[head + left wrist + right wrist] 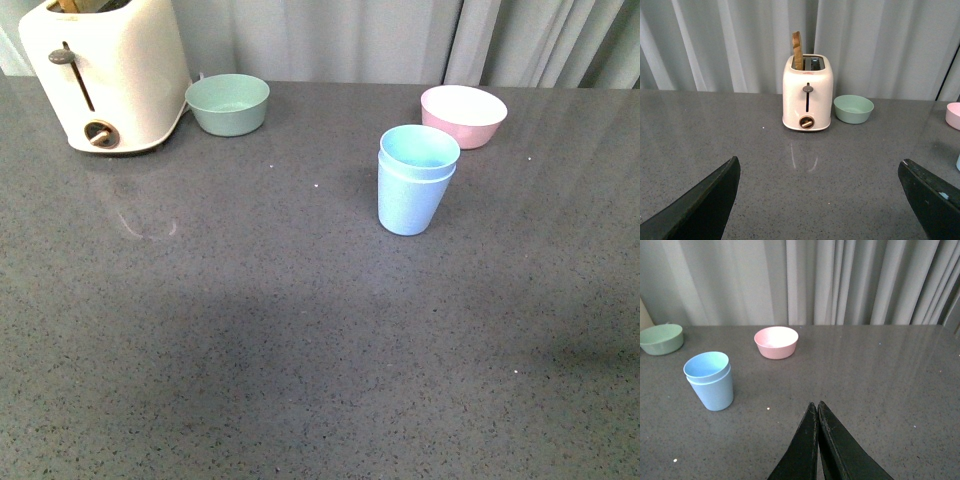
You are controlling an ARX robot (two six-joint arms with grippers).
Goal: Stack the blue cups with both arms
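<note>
While the blue cups point(417, 180) sit nested, left fingers point(700, 205) spread — right fingers point(817, 440) together.

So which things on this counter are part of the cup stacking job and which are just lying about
Job: two pale blue plastic cups, already nested, standing upright.

Lying about: mint-green bowl; pink bowl; cream toaster with a slice of toast in it.

1. No readable text, brand, number or sign showed anywhere in the three views.
2. The toaster point(807, 94) carried only a plain lever and dial, with no lettering legible on its front.
</note>
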